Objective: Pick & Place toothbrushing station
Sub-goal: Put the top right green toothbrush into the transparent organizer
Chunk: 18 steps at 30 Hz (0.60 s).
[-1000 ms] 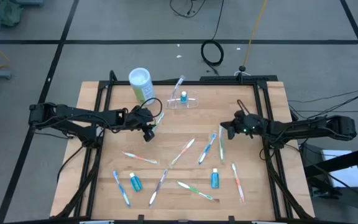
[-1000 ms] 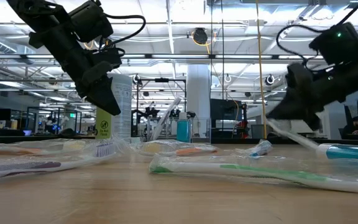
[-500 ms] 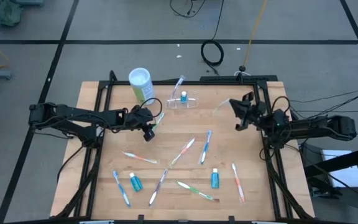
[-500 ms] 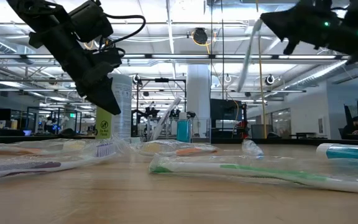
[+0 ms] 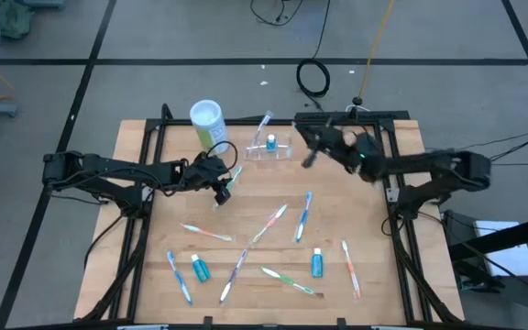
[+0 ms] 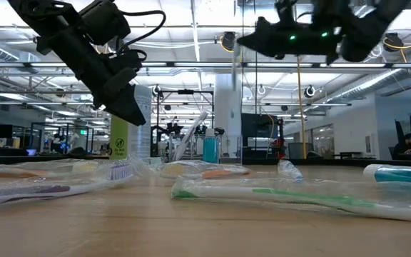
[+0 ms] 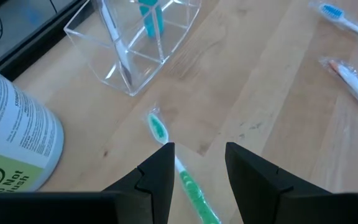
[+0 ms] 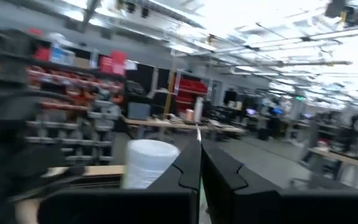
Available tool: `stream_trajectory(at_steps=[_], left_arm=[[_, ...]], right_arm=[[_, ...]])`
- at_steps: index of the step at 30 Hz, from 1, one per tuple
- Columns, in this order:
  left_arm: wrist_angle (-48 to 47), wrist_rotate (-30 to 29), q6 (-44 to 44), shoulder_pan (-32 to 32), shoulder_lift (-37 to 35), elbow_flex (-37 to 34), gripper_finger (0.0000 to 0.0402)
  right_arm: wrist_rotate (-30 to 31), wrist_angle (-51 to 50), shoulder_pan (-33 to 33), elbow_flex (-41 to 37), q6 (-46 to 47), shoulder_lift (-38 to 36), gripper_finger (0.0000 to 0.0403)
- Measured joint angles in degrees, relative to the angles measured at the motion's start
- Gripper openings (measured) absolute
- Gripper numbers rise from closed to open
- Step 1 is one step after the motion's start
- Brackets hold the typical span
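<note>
- Hovering near the tabletop's left half, our left gripper has its two dark fingers spread apart, holding nothing, over a green-handled toothbrush lying flat on the wood.
- Behind it, by the far edge, stands a tall green canister with a white lid.
- We see the small clear plastic toothbrushing station at the middle of the far edge, upright, with a brush and a blue tube already in its compartments.
- We judge the station light, stiff and slippery; its thin walls look brittle, so pinching one upright wall gently seems best.
- Our right gripper is raised just beside the station, fingers pressed together on a thin pale toothbrush.
</note>
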Motion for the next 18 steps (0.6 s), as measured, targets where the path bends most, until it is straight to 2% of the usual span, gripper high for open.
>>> stream_trajectory(at_steps=[6, 8, 11, 18], left_arm=[[-0.1, 0.0, 0.0, -0.4, 0.0, 0.0, 0.0150], [-0.1, 0.0, 0.0, -0.7, 0.0, 0.0, 0.0150], [-0.1, 0.1, 0.0, -0.9, 0.0, 0.0, 0.0150], [0.0, 0.1, 0.3, -0.9, 0.0, 0.0, 0.0150]], right_arm=[[0.2, 0.2, -4.8, 4.3, 3.1, 9.3, 0.0000], [2.3, 0.4, -5.9, 4.4, 4.9, 11.3, 0.0000], [5.6, 0.5, -6.8, 4.3, 5.0, 14.3, 0.0000], [5.6, -0.2, -7.0, 4.3, 8.0, 18.9, 0.0001]])
